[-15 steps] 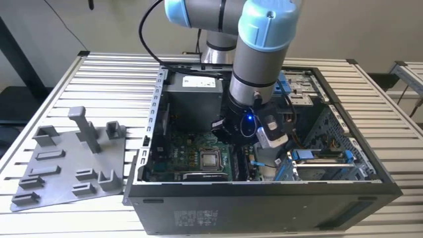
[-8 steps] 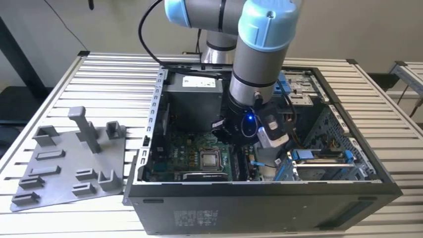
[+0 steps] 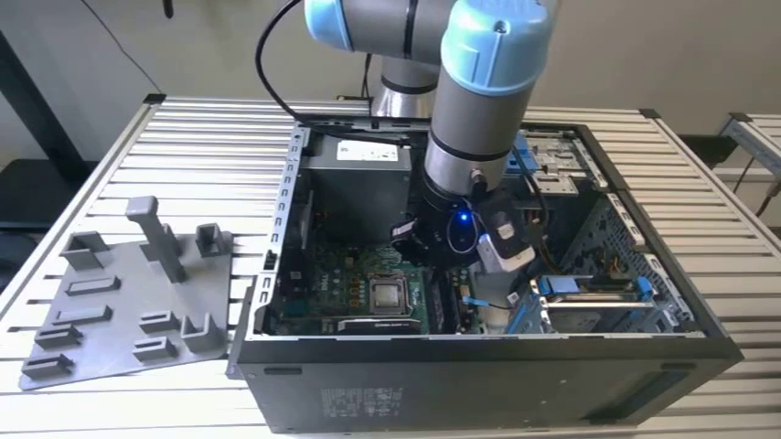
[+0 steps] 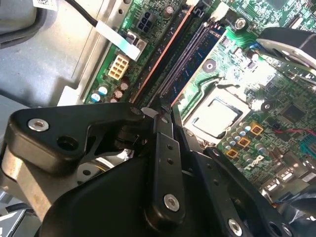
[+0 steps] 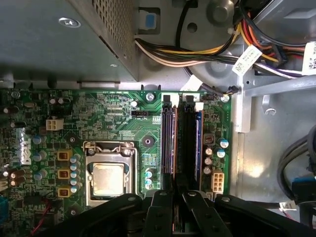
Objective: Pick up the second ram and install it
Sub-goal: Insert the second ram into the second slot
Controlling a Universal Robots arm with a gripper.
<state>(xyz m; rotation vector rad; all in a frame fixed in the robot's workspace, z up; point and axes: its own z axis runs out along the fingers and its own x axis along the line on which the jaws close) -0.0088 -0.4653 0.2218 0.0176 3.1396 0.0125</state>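
Note:
Inside the open computer case (image 3: 683,320), my gripper (image 3: 470,274) hangs low over the green motherboard (image 5: 118,113). The second ram (image 5: 171,143) is a thin dark stick with a coppery edge. It stands on edge along one of the long black slots (image 5: 187,143), beside the processor socket (image 5: 108,177). Its near end runs in between my fingertips (image 5: 165,197), which are closed on it. In the second wrist view the same ram (image 4: 163,57) leads straight to my gripper (image 4: 160,106). Another blue stick (image 5: 198,143) sits in the outer slot.
The power supply box (image 5: 59,39) and a bundle of coloured cables (image 5: 197,49) lie just past the slots' far ends. In the exterior view, a blue drive bracket (image 3: 586,288) sits at the right and a grey parts holder (image 3: 134,302) lies on the table at the left.

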